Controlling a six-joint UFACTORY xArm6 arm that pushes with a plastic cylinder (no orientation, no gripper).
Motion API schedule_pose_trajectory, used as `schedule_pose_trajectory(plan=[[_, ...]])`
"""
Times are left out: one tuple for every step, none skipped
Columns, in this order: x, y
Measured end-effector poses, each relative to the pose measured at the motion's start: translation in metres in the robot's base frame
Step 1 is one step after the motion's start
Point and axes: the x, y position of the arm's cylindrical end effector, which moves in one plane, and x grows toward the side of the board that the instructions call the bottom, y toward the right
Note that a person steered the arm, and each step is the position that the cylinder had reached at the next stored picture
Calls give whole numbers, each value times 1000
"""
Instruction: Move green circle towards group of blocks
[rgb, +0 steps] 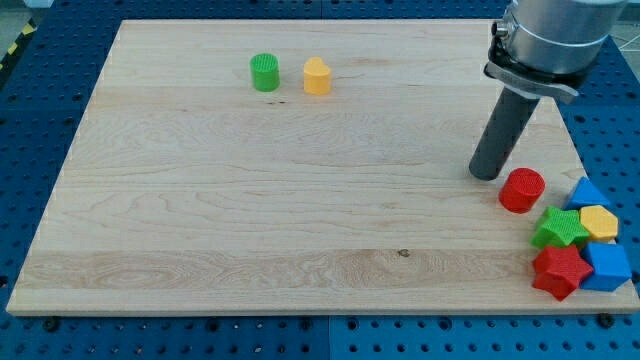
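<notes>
Pale wooden worktop (300, 200): the green circle (265, 73) sits near the view's top, just beside a yellow block (317, 76), well apart from my tip (486, 174). No jaws here. Light, rigid, probably slides easily; push its upper-left side.

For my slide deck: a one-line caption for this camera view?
My tip rests beside the red circle near the block group, far from the green circle and yellow block.
</notes>
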Motion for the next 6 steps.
schedule_pose_trajectory(plan=[[2, 13], [19, 21], [25, 25], [10, 12], [-7, -33], [-22, -108]])
